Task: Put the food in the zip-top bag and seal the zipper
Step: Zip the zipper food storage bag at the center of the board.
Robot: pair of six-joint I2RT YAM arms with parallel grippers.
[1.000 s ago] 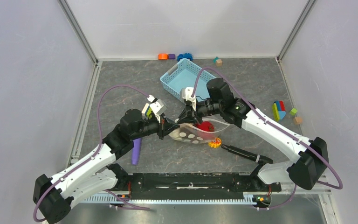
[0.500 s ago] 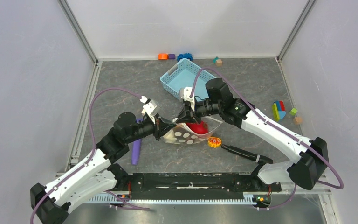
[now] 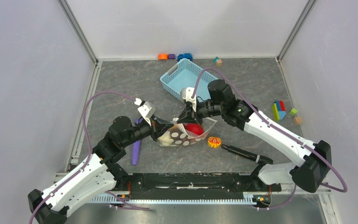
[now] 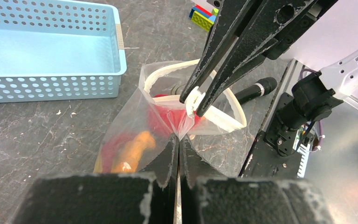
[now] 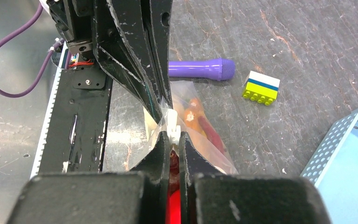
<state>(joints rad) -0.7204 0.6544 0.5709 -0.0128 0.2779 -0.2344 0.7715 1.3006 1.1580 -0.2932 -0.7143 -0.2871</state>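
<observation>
At table centre, a dotted bag (image 3: 182, 136), pinched from two sides, its lower end down on the table. At its 9 o'clock, the left gripper (image 3: 161, 130), clamped on the clear film just below the mouth. In the left wrist view, fingers (image 4: 165, 158) pressed together with nothing but film between them. At the bag's 12 o'clock, the right gripper (image 3: 186, 120), narrowed onto a small white tab (image 4: 193, 100) on the zipper (image 4: 221, 120). Zipper gaping in a wide loop, unsealed.

Inside the bag, a red tomato (image 3: 195, 129) near the mouth and an orange carrot (image 4: 133, 149) lower down; other contents blurred by the film.

Just beside the bag at 4 o'clock, an orange-yellow toy (image 3: 213, 141) out on the table. Further along at 4 o'clock, a black pen-like stick (image 3: 242, 153). At 8 o'clock, a purple stick (image 3: 135, 151), partly under the left arm. At 12 o'clock, beyond the right gripper, a blue basket (image 3: 170, 81). Blocks (image 3: 278, 110) near the table's 3 o'clock edge, more along the 12 o'clock edge.
</observation>
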